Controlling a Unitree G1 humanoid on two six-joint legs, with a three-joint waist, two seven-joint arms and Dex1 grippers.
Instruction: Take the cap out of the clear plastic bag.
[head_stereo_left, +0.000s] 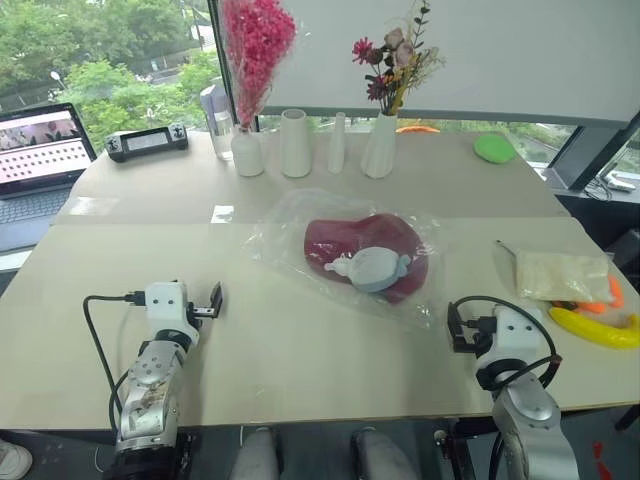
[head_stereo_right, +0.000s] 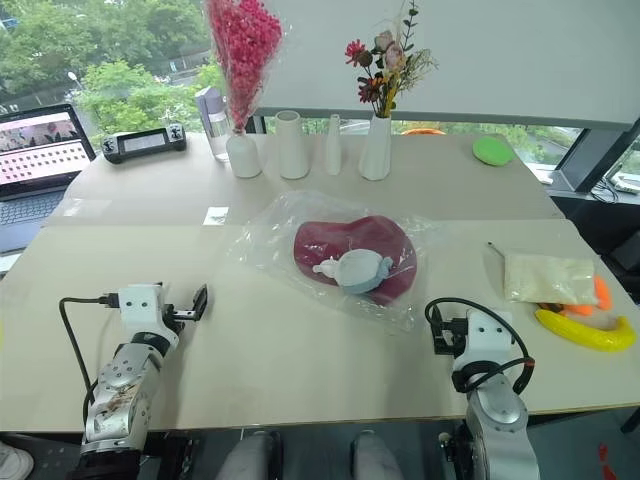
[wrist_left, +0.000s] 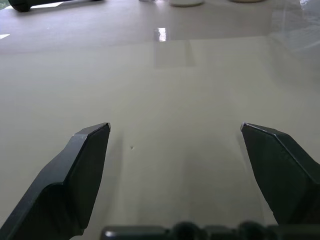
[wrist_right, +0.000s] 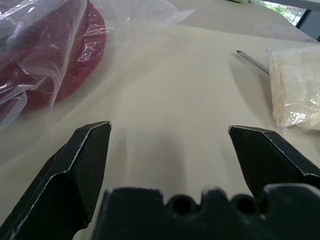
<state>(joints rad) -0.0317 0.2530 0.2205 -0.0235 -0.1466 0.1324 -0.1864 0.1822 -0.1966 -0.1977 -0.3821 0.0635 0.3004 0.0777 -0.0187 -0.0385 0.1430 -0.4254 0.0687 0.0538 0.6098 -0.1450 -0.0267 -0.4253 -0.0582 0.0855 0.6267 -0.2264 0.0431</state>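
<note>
Item: cap (head_stereo_left: 340, 245) — dark red, inside the clear plastic bag (head_stereo_left: 290, 225), mid-table. My left gripper (wrist_left: 175, 145) and right gripper (wrist_right: 170, 145) — both spread wide, empty, well short of it. Step: approach. Next, likely: pin the bag, find its opening.

No legible txt, labels, brands or nos. noted on any obj. Laptop screen (head_stereo_left: 40, 145) at table's far left: rows of small marks seen, too small to be read.
</note>
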